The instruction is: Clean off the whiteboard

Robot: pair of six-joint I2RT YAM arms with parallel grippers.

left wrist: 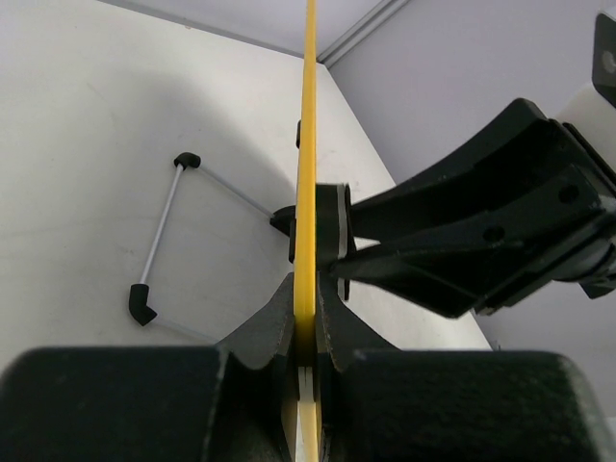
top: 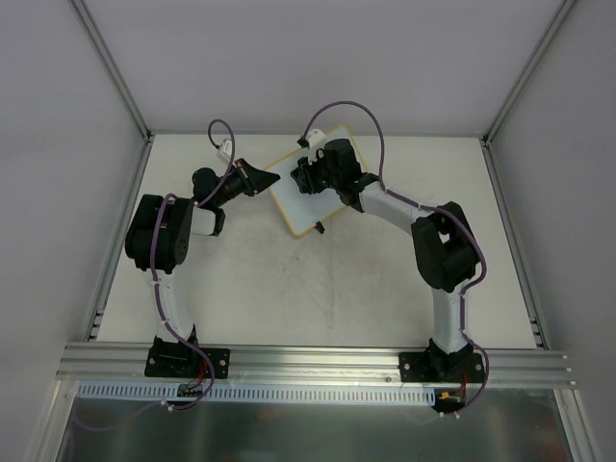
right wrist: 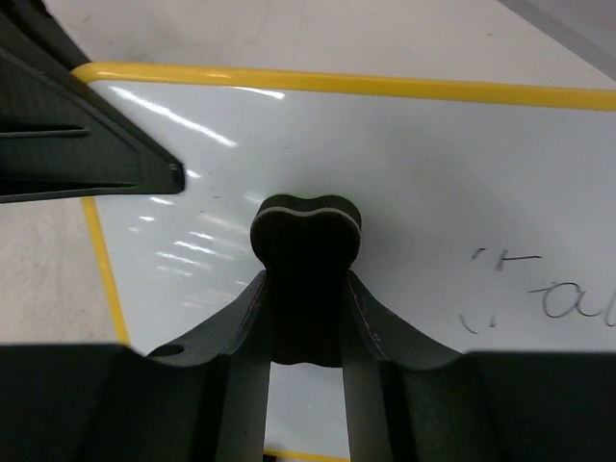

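where the two arms meet toward the back of the counter (top: 289, 289), the whiteboard (top: 316, 207) sits at a slant, its face showing to the overhead view. the left end effector (top: 266, 181) is clamped tight on the board's yellow-framed edge, a finger pressed to either side. the right end effector (right wrist: 306, 281) is closed narrow on a small dark eraser (right wrist: 306, 226), which rests against the white surface. faint dark handwriting (right wrist: 539, 289) shows off to the eraser's right, apart from it. a bent frame of thin white rods with black corner pieces reaches out from the board over the counter.
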